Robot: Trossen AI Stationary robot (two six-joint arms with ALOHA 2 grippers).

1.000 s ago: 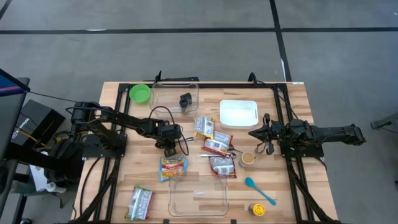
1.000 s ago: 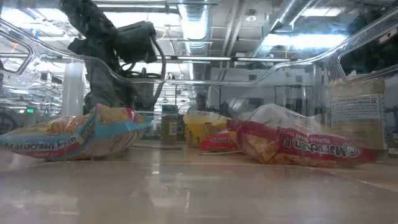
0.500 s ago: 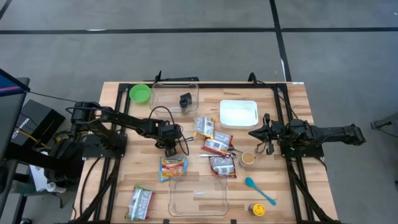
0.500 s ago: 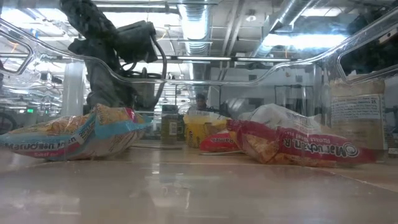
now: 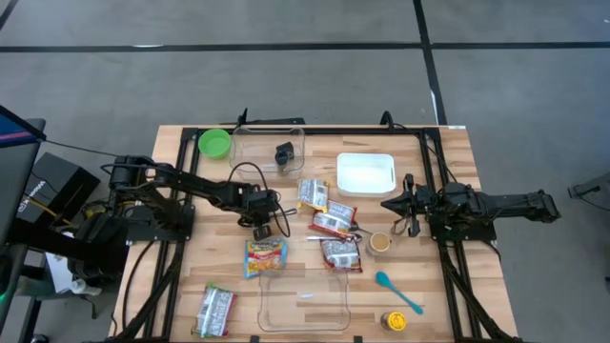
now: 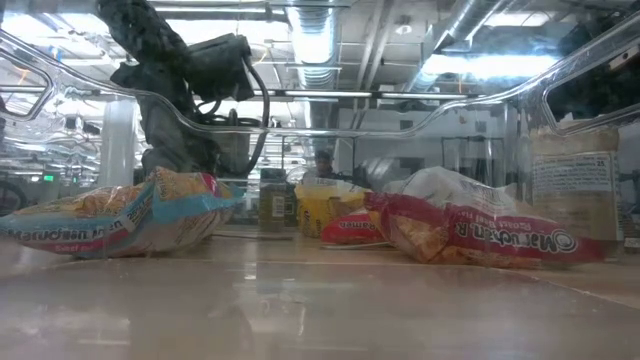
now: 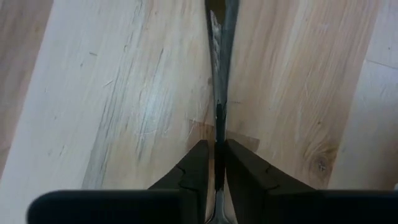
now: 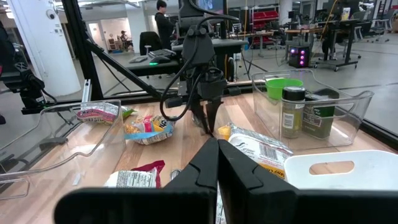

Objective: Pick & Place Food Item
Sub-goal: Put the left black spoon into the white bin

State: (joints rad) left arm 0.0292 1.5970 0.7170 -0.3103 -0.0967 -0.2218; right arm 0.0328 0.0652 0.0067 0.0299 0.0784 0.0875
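Table edges: the wooden table (image 5: 191,272) has a black frame along its left and right sides; bare board lies to the left of the left gripper.
Left gripper (image 5: 263,230): it is near mid-table with its fingers (image 7: 200,163) pressed almost together on a thin grey strip (image 7: 217,68), seen edge-on; what the strip belongs to cannot be told.
Task item: the yellow-and-blue noodle packet (image 5: 265,257) lies flat just beside that gripper, toward the near edge.
Right gripper (image 5: 389,204): it is at the right side with its fingers pressed together and nothing between them.
Surroundings: two red-and-white packets (image 5: 334,222) and a yellow-and-white one cluster between the two grippers, and a clear bin (image 5: 263,307) sits just beyond the noodle packet at the near edge.
Farther off: a white tray (image 5: 365,172), a green bowl (image 5: 214,143) and a teal spoon (image 5: 396,291).
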